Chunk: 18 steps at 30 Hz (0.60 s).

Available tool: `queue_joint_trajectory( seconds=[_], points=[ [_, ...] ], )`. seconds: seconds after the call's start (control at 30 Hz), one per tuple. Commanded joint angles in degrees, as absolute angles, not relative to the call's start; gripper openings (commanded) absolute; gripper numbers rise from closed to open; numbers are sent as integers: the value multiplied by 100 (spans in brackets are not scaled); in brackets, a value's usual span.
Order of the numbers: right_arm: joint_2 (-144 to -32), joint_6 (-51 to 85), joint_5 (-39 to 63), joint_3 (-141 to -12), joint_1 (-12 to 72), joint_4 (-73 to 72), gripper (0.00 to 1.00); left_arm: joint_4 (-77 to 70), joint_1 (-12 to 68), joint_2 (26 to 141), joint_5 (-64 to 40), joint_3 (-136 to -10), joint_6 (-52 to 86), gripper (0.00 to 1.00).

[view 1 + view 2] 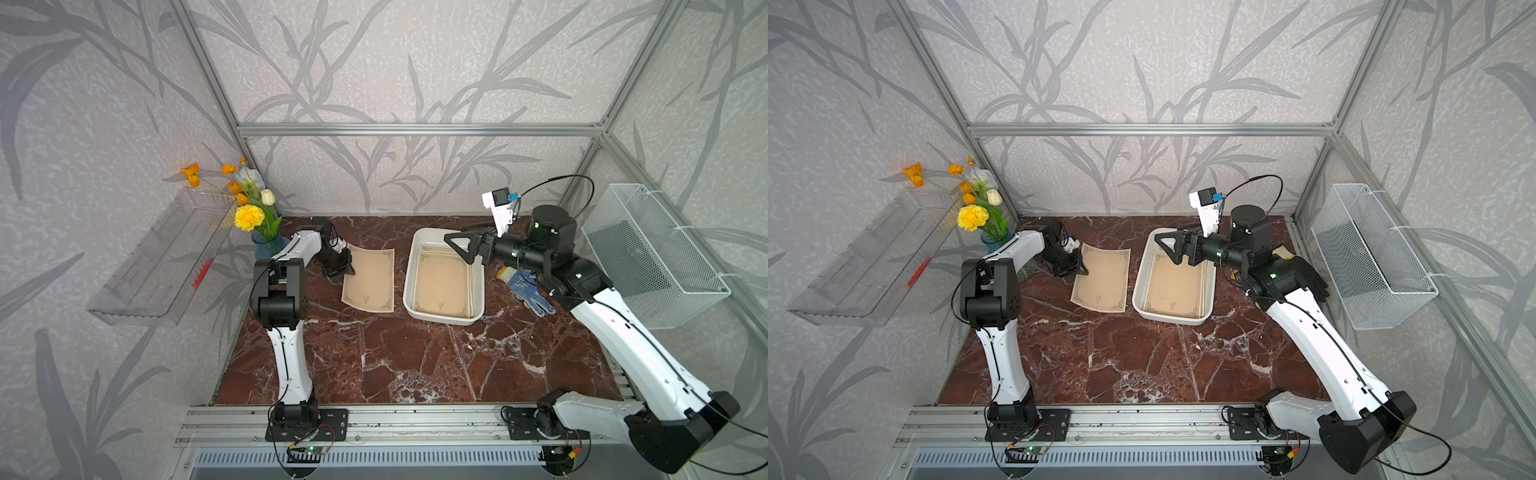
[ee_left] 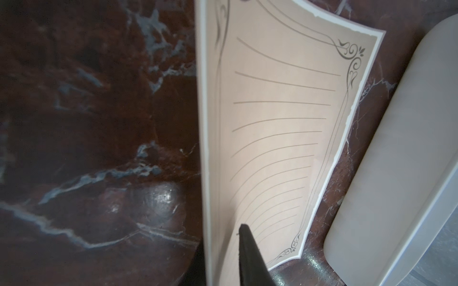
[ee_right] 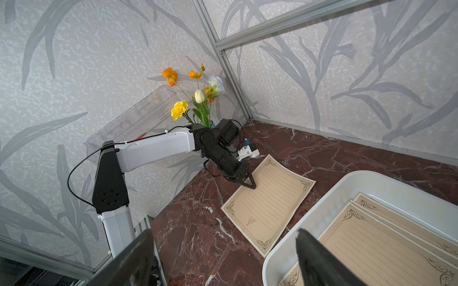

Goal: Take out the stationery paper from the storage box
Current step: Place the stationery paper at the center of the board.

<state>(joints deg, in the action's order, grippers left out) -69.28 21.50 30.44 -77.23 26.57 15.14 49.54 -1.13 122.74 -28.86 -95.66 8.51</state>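
Note:
One tan ruled sheet of stationery paper lies on the marble left of the white storage box. Its left edge curls upward between the fingers of my left gripper. The jaws stand slightly apart: one black finger rests over the sheet's face, the other is hidden behind the raised edge. More sheets lie stacked inside the box. My right gripper hovers open over the box, holding nothing.
A blue vase of flowers stands just behind the left arm. A clear shelf hangs on the left wall, a wire-mesh basket on the right wall. A dotted glove lies right of the box, under the right arm.

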Motion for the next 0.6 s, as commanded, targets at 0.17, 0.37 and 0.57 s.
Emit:
queue_joint_trajectory(
  seconds=[0.17, 0.37, 0.57],
  points=[
    [-6709, 2128, 2919, -7673, 2676, 1669, 88, 5377, -3, 12430, -2111, -9918, 677, 24],
    [-6643, 2085, 2822, -7629, 2681, 1717, 88, 5502, 72, 12316, -1667, -9933, 609, 32],
    [-6693, 2075, 2813, -7681, 2680, 1723, 88, 5658, 130, 12226, -1331, -10058, 597, 35]
  ],
)
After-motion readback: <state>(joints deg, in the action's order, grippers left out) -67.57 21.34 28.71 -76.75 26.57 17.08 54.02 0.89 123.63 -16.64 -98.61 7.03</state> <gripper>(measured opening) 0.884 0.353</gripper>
